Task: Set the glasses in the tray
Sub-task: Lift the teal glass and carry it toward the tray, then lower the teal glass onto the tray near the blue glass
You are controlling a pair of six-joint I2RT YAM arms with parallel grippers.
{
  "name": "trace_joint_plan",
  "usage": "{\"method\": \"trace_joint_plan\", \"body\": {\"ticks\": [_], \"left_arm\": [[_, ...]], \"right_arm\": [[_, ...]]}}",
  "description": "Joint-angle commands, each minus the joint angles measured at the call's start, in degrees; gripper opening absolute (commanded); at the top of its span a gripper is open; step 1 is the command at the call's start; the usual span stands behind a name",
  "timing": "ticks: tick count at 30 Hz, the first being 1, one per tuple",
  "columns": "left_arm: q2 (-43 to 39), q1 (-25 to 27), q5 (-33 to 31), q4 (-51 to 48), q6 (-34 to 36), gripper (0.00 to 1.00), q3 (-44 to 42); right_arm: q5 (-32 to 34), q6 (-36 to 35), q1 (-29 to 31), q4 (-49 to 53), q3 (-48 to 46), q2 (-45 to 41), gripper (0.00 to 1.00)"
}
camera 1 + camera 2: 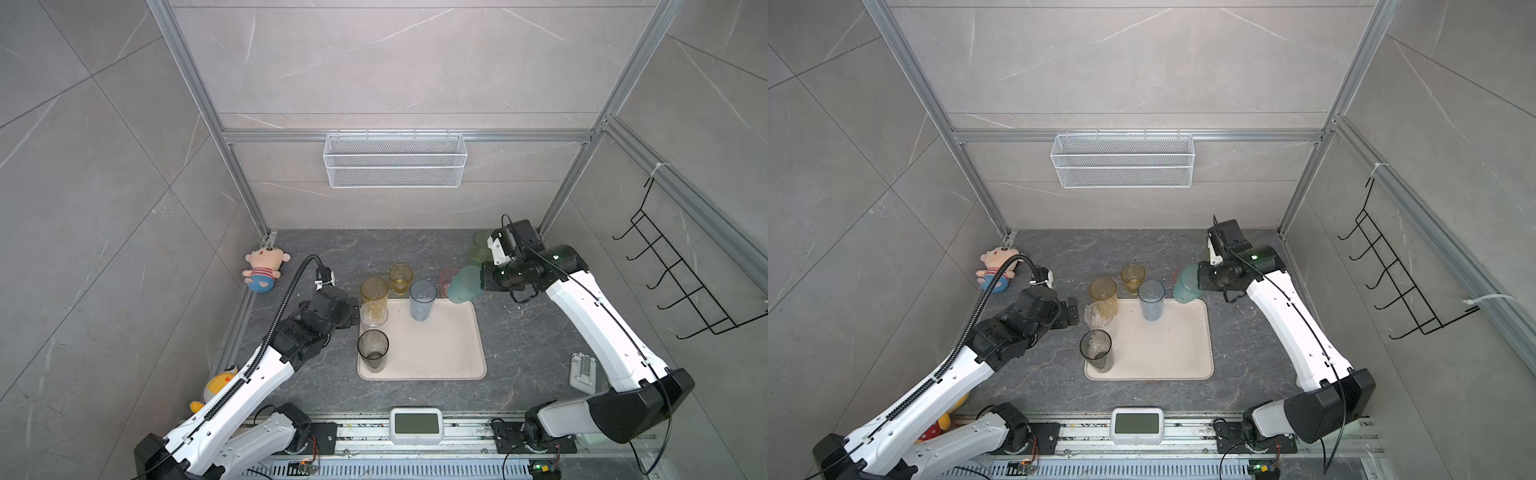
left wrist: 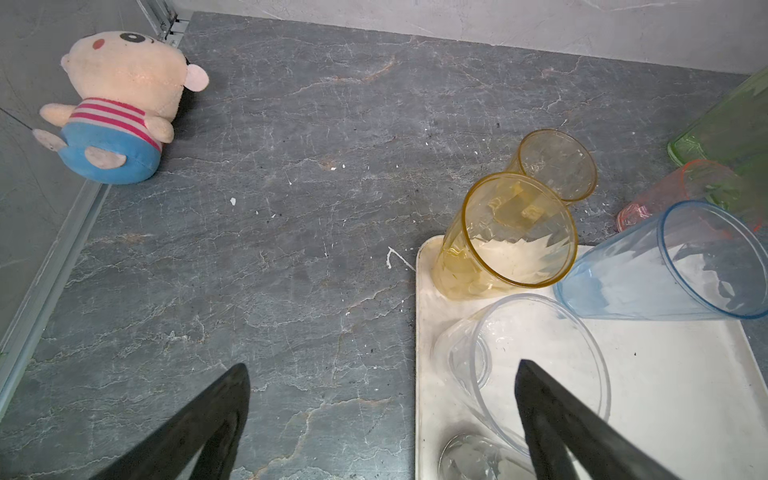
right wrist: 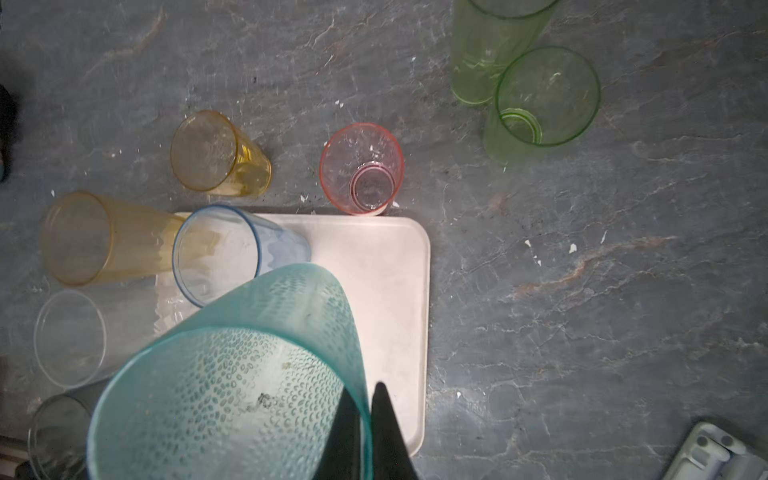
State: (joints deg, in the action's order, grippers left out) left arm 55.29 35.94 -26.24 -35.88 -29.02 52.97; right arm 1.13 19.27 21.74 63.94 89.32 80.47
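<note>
My right claw (image 3: 368, 399) pinches the teal glass (image 3: 249, 374) by its rim over the tray's (image 3: 395, 291) far right corner; my left claw (image 2: 382, 363) gapes empty, left of the tray.

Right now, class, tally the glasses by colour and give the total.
Amber glasses: 2
Green glasses: 2
Blue glass: 1
Pink glass: 1
Clear glass: 1
Grey glass: 1
Teal glass: 1
Total: 9
</note>
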Motion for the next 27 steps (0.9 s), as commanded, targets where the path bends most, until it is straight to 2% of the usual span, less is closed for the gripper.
{"method": "trace_joint_plan", "body": {"ticks": [1, 13, 22, 27], "left_arm": [[-1.5, -0.3, 0.5, 0.8, -1.0, 1.0, 0.1], [-2.5, -0.3, 1.2, 0.6, -1.3, 1.0, -0.5], [-2.8, -0.3, 1.1, 0.6, -1.4, 1.0, -0.9], [-2.8, -0.3, 1.1, 0.8, -1.5, 1.0, -1.2]], "right_arm": [[2.7, 0.6, 2.4, 3.3, -1.8, -2.7, 0.0], [7.8, 6.3, 15.4, 3.1, -9.3, -4.1, 0.0], [11.7, 11.8, 24.0, -2.5, -13.1, 0.4, 0.0], [12.0, 13.2, 26.8, -5.2, -13.3, 4.1, 0.0]]}}
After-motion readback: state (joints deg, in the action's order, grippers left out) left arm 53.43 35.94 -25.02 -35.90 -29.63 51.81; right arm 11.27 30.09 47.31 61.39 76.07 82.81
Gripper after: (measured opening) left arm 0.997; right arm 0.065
